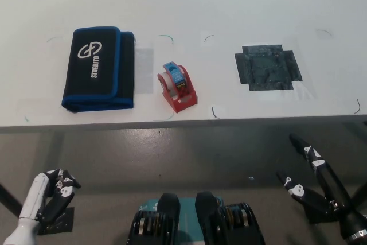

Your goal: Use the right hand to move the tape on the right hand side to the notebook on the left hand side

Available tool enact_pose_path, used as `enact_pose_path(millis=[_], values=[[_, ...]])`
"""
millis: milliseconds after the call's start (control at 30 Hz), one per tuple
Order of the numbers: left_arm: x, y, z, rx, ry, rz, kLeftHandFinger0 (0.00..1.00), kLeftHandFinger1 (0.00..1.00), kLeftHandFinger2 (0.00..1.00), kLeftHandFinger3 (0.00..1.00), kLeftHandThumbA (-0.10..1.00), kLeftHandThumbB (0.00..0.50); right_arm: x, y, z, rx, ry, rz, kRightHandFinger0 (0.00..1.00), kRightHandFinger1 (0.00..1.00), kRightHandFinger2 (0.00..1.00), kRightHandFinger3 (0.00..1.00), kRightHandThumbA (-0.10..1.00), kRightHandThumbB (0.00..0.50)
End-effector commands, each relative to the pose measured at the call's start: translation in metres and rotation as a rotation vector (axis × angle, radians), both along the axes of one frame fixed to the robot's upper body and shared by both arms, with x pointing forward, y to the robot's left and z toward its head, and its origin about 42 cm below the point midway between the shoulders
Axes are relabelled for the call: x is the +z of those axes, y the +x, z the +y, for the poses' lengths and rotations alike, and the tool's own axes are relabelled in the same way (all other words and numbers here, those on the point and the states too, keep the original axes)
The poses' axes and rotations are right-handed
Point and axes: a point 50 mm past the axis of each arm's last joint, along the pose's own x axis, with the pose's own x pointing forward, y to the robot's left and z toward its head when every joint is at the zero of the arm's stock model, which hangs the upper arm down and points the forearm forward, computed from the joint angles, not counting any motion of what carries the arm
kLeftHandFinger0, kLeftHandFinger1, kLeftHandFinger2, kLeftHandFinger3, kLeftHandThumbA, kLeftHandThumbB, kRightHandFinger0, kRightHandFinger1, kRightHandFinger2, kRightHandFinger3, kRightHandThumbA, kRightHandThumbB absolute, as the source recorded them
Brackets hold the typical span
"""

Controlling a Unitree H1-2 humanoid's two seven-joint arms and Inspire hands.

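Right hand (318, 185) low; tape (177, 87) lengthwise toward table edge.

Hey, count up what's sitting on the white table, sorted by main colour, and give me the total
Black with blue trim: 1, the notebook
Red: 1, the tape dispenser
Dark patch of tape stuck flat on the table: 1
Total: 3

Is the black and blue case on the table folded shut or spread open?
Folded shut. The black and blue case lies flat on the white table, its blue-edged flap wrapped over the top with the logo facing up.
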Motion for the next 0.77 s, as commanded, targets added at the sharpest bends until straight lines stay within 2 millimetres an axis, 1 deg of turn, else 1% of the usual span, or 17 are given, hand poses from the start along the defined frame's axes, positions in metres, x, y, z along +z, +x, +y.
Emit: enact_pose_path(millis=[0, 100, 133, 167, 200, 233, 267, 300, 367, 400, 433, 467, 533, 567, 633, 667, 733], values=[[0.0138, 0.0059, 0.0060, -0.006, 0.027, -0.069, 0.00, 0.00, 0.03, 0.18, 0.37, 0.136, 0.0142, 0.0089, -0.0001, 0.008, -0.033, -0.066, 1.00, 1.00, 1.00, 1.00, 0.76, 0.477], [0.0143, 0.0054, 0.0069, -0.008, 0.025, -0.068, 0.00, 0.00, 0.02, 0.19, 0.36, 0.127, 0.0129, 0.0093, -0.0001, 0.008, -0.045, -0.067, 1.00, 1.00, 1.00, 1.00, 0.83, 0.435], [0.0151, 0.0042, 0.0077, -0.005, 0.020, -0.065, 0.00, 0.00, 0.02, 0.19, 0.35, 0.132, 0.0113, 0.0096, 0.0002, 0.012, -0.054, -0.074, 1.00, 1.00, 1.00, 1.00, 0.86, 0.423], [0.0151, 0.0042, 0.0077, -0.004, 0.019, -0.064, 0.00, 0.00, 0.02, 0.19, 0.35, 0.132, 0.0112, 0.0096, 0.0001, 0.012, -0.054, -0.075, 1.00, 1.00, 1.00, 1.00, 0.86, 0.423], [0.0153, 0.0042, 0.0076, -0.001, 0.020, -0.060, 0.00, 0.00, 0.03, 0.19, 0.35, 0.132, 0.0109, 0.0097, -0.0004, 0.011, -0.053, -0.078, 1.00, 1.00, 1.00, 1.00, 0.88, 0.403], [0.0154, 0.0043, 0.0073, -0.003, 0.020, -0.063, 0.00, 0.00, 0.03, 0.19, 0.35, 0.129, 0.0106, 0.0100, -0.0010, 0.011, -0.055, -0.078, 1.00, 1.00, 1.00, 1.00, 0.88, 0.404], [0.0151, 0.0042, 0.0074, -0.003, 0.018, -0.061, 0.00, 0.00, 0.03, 0.19, 0.34, 0.125, 0.0109, 0.0096, -0.0013, 0.006, -0.077, -0.083, 1.00, 1.00, 1.00, 1.00, 0.91, 0.404], [0.0149, 0.0041, 0.0075, -0.004, 0.019, -0.062, 0.00, 0.00, 0.03, 0.18, 0.34, 0.124, 0.0108, 0.0098, -0.0014, 0.007, -0.077, -0.085, 1.00, 1.00, 1.00, 1.00, 0.90, 0.394], [0.0146, 0.0041, 0.0077, -0.004, 0.020, -0.063, 0.00, 0.00, 0.03, 0.18, 0.34, 0.122, 0.0107, 0.0101, -0.0016, 0.010, -0.073, -0.089, 1.00, 1.00, 1.00, 1.00, 0.90, 0.392], [0.0127, 0.0021, 0.0071, -0.009, 0.021, -0.063, 0.00, 0.00, 0.03, 0.18, 0.34, 0.116, 0.0087, 0.0077, -0.0017, 0.013, -0.080, -0.084, 1.00, 1.00, 1.00, 1.00, 0.92, 0.387], [0.0119, 0.0014, 0.0068, -0.010, 0.019, -0.060, 0.00, 0.00, 0.02, 0.18, 0.33, 0.119, 0.0072, 0.0069, -0.0021, 0.009, -0.090, -0.082, 1.00, 1.00, 1.00, 1.00, 0.95, 0.391], [0.0119, 0.0014, 0.0068, -0.009, 0.017, -0.057, 0.00, 0.00, 0.02, 0.18, 0.34, 0.130, 0.0068, 0.0073, -0.0019, 0.008, -0.094, -0.087, 1.00, 1.00, 1.00, 1.00, 0.95, 0.378], [0.0124, 0.0016, 0.0067, -0.006, 0.012, -0.055, 0.00, 0.00, 0.01, 0.18, 0.35, 0.143, 0.0061, 0.0086, -0.0019, 0.011, -0.096, -0.101, 1.00, 1.00, 1.00, 1.00, 1.00, 0.323], [0.0126, 0.0016, 0.0067, -0.005, 0.015, -0.055, 0.00, 0.00, 0.01, 0.18, 0.35, 0.142, 0.0057, 0.0092, -0.0018, 0.010, -0.096, -0.106, 1.00, 1.00, 1.00, 1.00, 1.00, 0.304], [0.0126, 0.0015, 0.0066, -0.004, 0.014, -0.050, 0.00, 0.00, 0.03, 0.19, 0.34, 0.140, 0.0050, 0.0097, -0.0015, 0.008, -0.097, -0.103, 1.00, 1.00, 1.00, 1.00, 1.00, 0.298], [0.0125, 0.0014, 0.0065, -0.005, 0.012, -0.048, 0.00, 0.00, 0.03, 0.19, 0.34, 0.140, 0.0050, 0.0096, -0.0013, 0.007, -0.092, -0.098, 1.00, 1.00, 1.00, 1.00, 1.00, 0.275], [0.0126, 0.0014, 0.0065, -0.005, 0.013, -0.048, 0.00, 0.00, 0.03, 0.19, 0.34, 0.140, 0.0053, 0.0095, -0.0011, 0.006, -0.089, -0.097, 1.00, 1.00, 1.00, 1.00, 1.00, 0.273]])
